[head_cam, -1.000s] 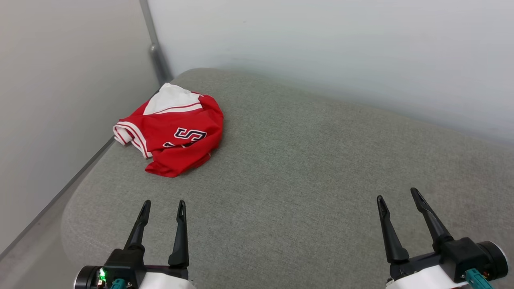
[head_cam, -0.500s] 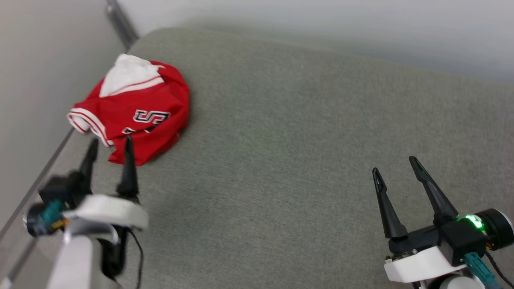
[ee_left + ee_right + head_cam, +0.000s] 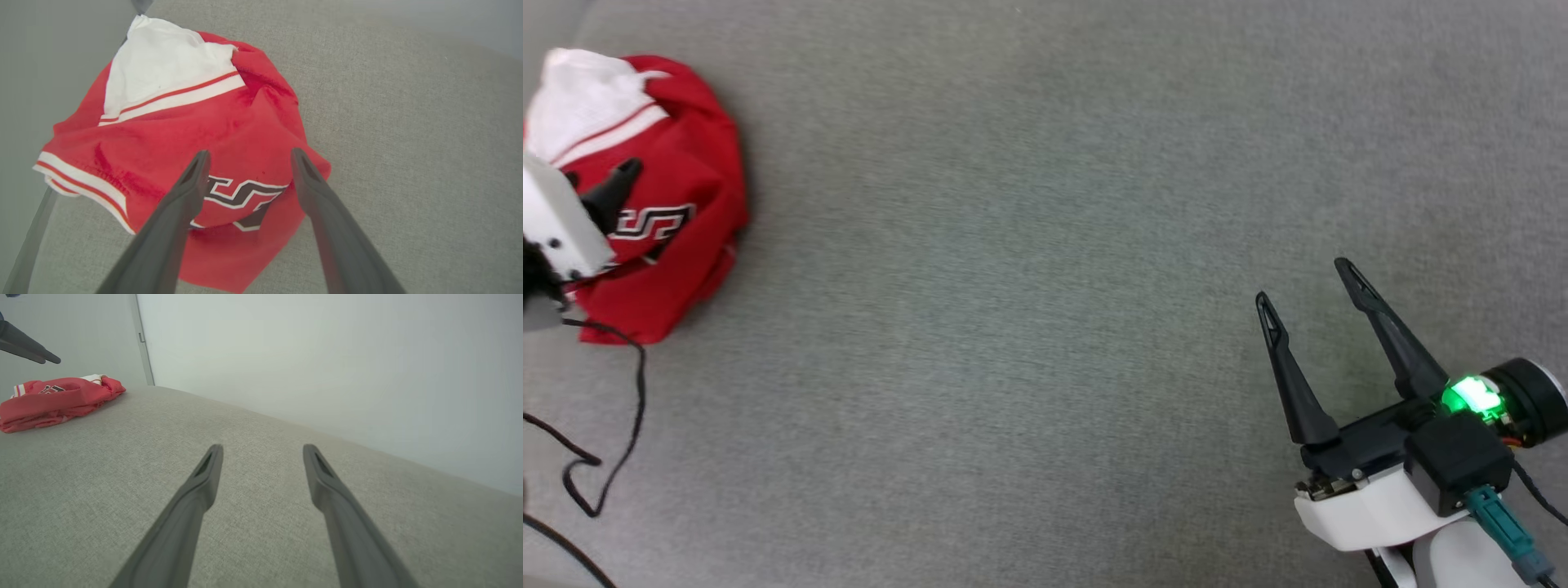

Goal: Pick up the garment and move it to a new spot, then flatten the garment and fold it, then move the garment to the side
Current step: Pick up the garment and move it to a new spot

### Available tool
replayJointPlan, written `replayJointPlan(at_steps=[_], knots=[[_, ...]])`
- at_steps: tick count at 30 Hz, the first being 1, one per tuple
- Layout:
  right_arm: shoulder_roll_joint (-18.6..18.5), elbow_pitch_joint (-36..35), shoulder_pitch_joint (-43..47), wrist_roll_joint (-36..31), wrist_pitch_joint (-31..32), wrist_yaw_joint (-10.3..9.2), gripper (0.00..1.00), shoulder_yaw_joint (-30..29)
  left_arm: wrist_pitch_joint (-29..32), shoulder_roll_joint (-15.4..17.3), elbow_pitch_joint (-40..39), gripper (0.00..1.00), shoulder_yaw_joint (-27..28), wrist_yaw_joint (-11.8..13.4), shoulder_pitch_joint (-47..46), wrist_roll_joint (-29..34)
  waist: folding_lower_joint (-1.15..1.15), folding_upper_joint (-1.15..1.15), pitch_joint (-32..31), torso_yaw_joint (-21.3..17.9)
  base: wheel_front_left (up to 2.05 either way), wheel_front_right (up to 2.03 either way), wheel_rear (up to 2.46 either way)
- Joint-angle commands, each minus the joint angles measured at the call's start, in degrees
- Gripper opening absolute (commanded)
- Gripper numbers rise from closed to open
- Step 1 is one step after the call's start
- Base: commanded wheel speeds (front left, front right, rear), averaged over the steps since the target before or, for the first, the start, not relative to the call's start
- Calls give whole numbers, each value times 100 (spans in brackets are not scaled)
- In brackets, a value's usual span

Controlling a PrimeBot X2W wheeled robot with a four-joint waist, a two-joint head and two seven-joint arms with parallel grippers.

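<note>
My left gripper [image 3: 249, 152] is spread, hovering above the crumpled garment [image 3: 171, 139], not touching. My right gripper [image 3: 1302, 280] is spread too, well apart from the garment.

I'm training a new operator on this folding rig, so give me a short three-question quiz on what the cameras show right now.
1. True or false: the left gripper is shut on the garment.
2. Multiple choice: the garment lies on A) a grey fabric cushion, B) a wooden table, C) a metal tray.
3. Short answer: which gripper is farther from the garment?
Key: 1 false, its jaws stand open above the crumpled garment; 2 A; 3 the right gripper, open over bare cushion.
</note>
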Motion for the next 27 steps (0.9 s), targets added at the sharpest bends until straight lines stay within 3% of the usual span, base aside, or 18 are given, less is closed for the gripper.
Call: replayJointPlan(at_steps=[1,4,9,16,18,27], knots=[[-25,-65,-133,6,-13,-3,100,31,302,106,97,100,50,-7,-152,-138,-1,0,384,-364,0,0,0],[-13,-155,-224,7,-12,-3,100,73,841,422,241,100,47,112,-273,-130,-1,0,586,-527,0,0,0],[-31,-326,-321,-8,-13,-3,100,98,1409,639,370,100,12,284,-324,-169,-1,0,858,-685,0,0,0],[-60,-416,-384,-38,-12,-3,100,42,1612,440,476,100,-125,369,-87,-214,-1,0,1041,-687,0,0,0],[-73,-415,-389,-56,-13,-3,100,27,1609,369,512,0,-160,338,-4,-256,-1,0,1050,-662,0,0,0],[-88,-277,-336,-53,-13,-3,100,-5,515,442,464,0,-18,181,-124,-178,-1,0,599,-555,0,0,0]])
